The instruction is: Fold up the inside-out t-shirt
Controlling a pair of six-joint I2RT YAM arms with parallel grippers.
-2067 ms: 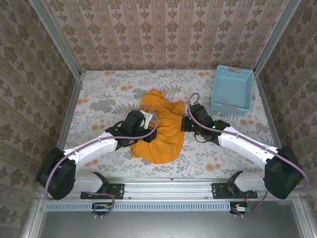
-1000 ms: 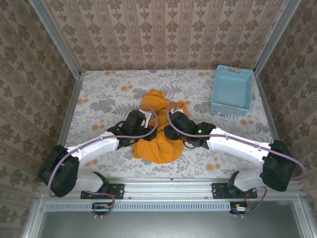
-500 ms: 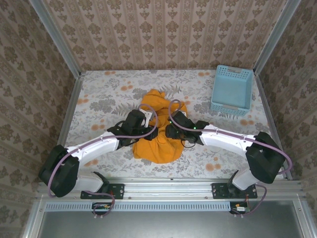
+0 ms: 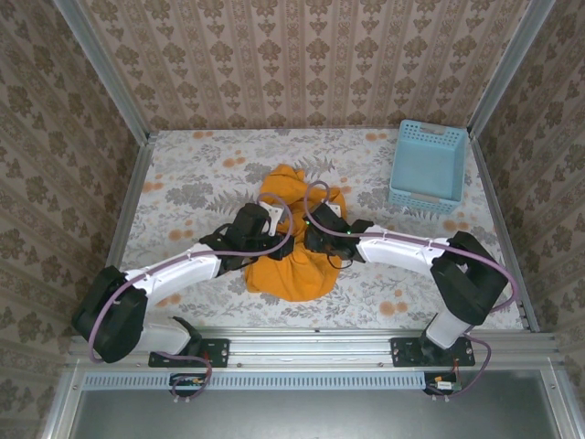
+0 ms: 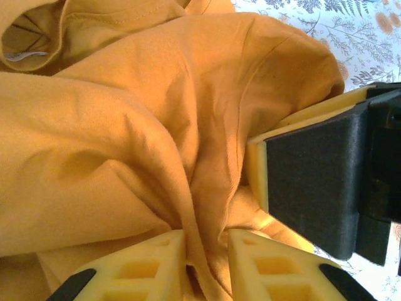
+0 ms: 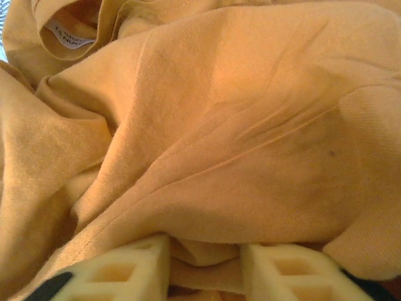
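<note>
The inside-out t-shirt point(image 4: 291, 261) lies crumpled in an orange-yellow heap at the middle of the table. My left gripper point(image 4: 272, 238) sits on its left side, and my right gripper point(image 4: 311, 238) meets it from the right. In the left wrist view my left gripper point(image 5: 203, 254) is part open around a raised fold of the t-shirt point(image 5: 144, 125), with the right gripper's black pad point(image 5: 313, 182) close beside it. Seen from the right wrist, my right gripper point(image 6: 203, 269) has a bunched fold of the t-shirt point(image 6: 238, 138) between its cream fingers point(image 6: 119, 273). The collar with its white label point(image 6: 66, 34) lies at the far left.
A light blue lattice basket point(image 4: 428, 165) stands at the back right of the flower-patterned table point(image 4: 183, 174). Patterned walls close in the table on three sides. A metal rail point(image 4: 311, 340) runs along the near edge between the arm bases.
My right arm has swung left across the shirt until its gripper sits beside the left one, and its jaws have opened wider and are now closing on the cloth. The left gripper has kept its place.
</note>
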